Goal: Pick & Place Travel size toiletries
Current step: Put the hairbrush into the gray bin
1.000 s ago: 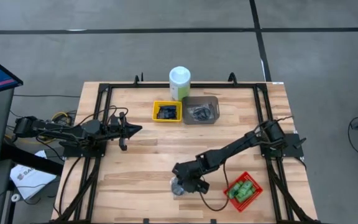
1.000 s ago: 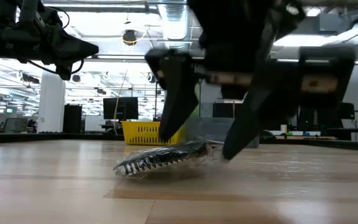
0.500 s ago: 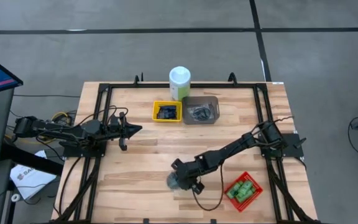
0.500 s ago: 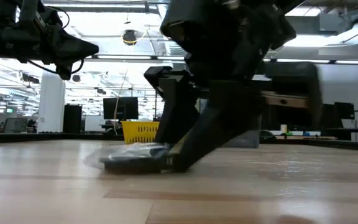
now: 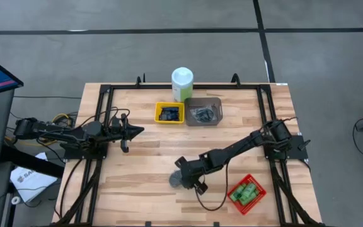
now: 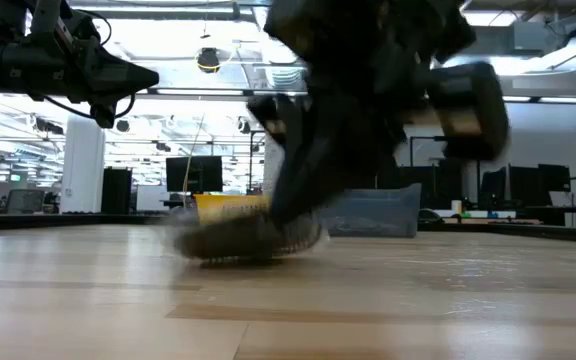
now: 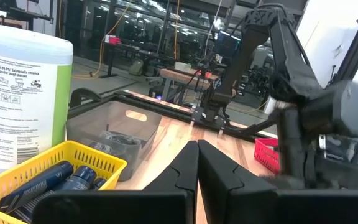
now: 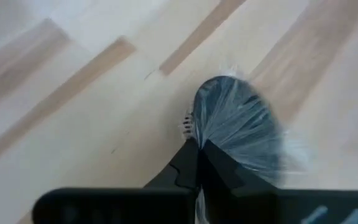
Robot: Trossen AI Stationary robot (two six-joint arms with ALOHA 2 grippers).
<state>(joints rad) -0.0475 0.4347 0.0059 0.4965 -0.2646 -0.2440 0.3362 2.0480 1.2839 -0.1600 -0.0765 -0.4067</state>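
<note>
The right gripper (image 5: 180,179) was low over the near middle of the table, its fingers (image 8: 191,165) closed together on the edge of a wrapped silvery disc (image 8: 241,127), so the pick looked to be in hand. The next move would call for lifting the disc clear and carrying it to the grey tray (image 5: 203,111), where dark items already lay. The left gripper (image 5: 137,132) waited near the table's left side, fingers pressed together and empty.

Colours we see on the table

Our dark fingers (image 8: 190,163) touch 1 dark grey, silvery-streaked disc (image 8: 241,127); yellow tray (image 5: 169,114), grey tray (image 5: 203,111), red tray (image 5: 246,192) beyond.
</note>
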